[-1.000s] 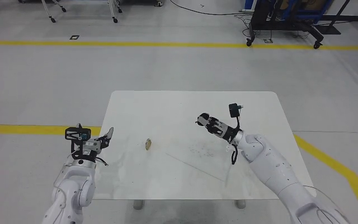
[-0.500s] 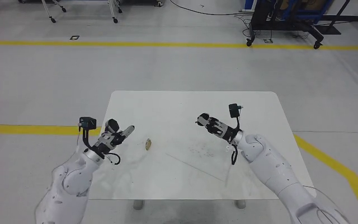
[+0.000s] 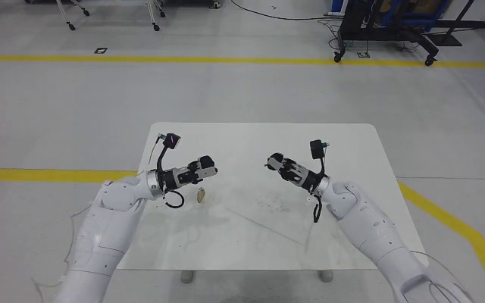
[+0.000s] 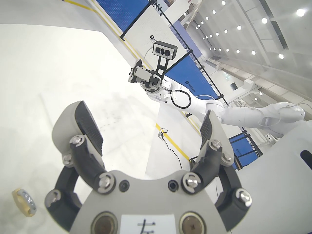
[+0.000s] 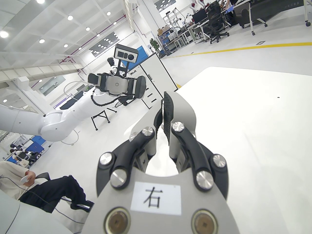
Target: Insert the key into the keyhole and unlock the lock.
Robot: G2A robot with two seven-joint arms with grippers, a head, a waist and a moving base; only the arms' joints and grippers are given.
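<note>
Lock (image 3: pixel 200 195), a small brass-coloured piece, lies flat on the left half of the white tabletop (image 3: pixel 341 151). It is well in from the left edge and also from the near edge, so there is room around it on every side. From above, its long axis runs roughly from near to far, with a slight tilt. Which end carries the keyhole we cannot tell. In the left wrist view the lock (image 4: pixel 23 202) shows a silvery part along one side.

The left pincer (image 3: pixel 208 167) is over the tabletop, just on the far side of the lock and a little to its right, and it points to the right. Its jaws stand wide apart with nothing between them, as its own wrist view (image 4: pixel 145 113) shows.

The right pincer (image 3: pixel 271 161) is over the middle of the tabletop, well apart from the lock, and it points to the left, toward the other arm. Its jaws are pressed together (image 5: pixel 163 108); whether something thin sits between them we cannot tell.

Between the two pincers we see a stretch of plain white surface. A wider stretch reaches from the right pincer to the far and right edges.
</note>
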